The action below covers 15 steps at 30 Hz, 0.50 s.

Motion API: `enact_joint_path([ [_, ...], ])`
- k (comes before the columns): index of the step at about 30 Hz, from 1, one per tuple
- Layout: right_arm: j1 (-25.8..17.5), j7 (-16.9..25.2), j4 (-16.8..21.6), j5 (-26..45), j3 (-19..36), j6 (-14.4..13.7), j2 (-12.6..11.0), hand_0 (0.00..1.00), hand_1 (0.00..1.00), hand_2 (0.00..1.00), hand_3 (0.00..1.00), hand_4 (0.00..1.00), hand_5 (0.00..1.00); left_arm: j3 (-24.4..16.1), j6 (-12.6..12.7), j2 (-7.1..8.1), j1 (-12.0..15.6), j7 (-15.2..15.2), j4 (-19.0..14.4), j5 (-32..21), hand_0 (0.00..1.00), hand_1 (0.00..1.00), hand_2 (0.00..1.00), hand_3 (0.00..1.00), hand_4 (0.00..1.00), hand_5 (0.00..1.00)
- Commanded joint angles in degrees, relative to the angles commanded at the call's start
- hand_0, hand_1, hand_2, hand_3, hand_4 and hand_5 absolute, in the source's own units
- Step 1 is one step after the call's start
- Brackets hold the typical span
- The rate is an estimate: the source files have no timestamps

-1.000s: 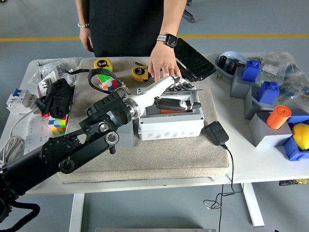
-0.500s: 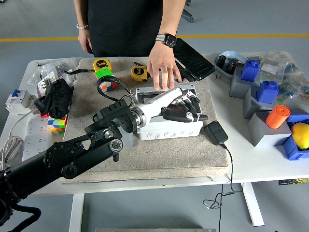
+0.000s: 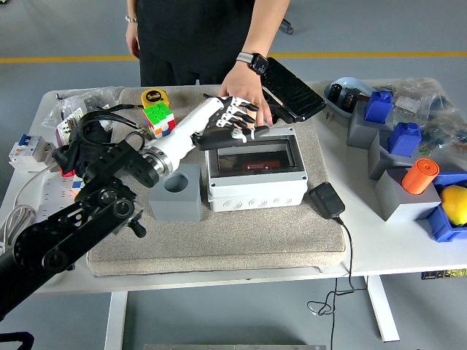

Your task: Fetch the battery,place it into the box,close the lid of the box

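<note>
Although the box (image 3: 257, 172) lay shut under its clear lid (image 3: 254, 154), with a reddish item, presumably the battery (image 3: 257, 167), visible inside, latching could not be confirmed from this view. Left hand (image 3: 232, 122) hovered over the box's far left corner, fingers loosely curled and slightly apart, clamped on nothing. Right arm not in view. The person's hand (image 3: 242, 96) rested with its fingertips at the box's far edge, touching or nearly touching the robot's fingertips.

Risks, as judged:
- Lid might have been only resting, not snapped; it could spring up with no pressure on it.
- Robot fingers and the person's hand were crowded together at the box's far edge; any sideways sweep could strike the hand.
- A low withdrawal could clip the grey block (image 3: 177, 193) beside the box or the cube (image 3: 160, 119) under the forearm.

Change against the earlier frames: then the lid stood open and the hand reached into the box over the battery; now the lid was down and the hand had drawn back and left.
</note>
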Motion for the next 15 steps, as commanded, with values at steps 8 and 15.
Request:
enact_joint_path([
  [8, 0.46, 0.27, 0.05, -0.28, 0.58, -0.22, 0.27, 0.582, 0.635, 0.643, 0.574, 0.952, 0.469, -9.72, 2.79, 1.81, 5.99, -6.74, 1.1, -10.78, 0.697, 0.711, 0.682, 0.72, 0.998, 0.6],
  [15, 0.42, 0.03, -0.13, -0.07, 0.6, -0.11, 0.14, 0.583, 0.635, 0.644, 0.574, 0.952, 0.469, -18.72, 2.62, 2.99, 9.52, -11.44, 4.44, -16.94, 0.712, 0.716, 0.688, 0.721, 0.998, 0.596],
])
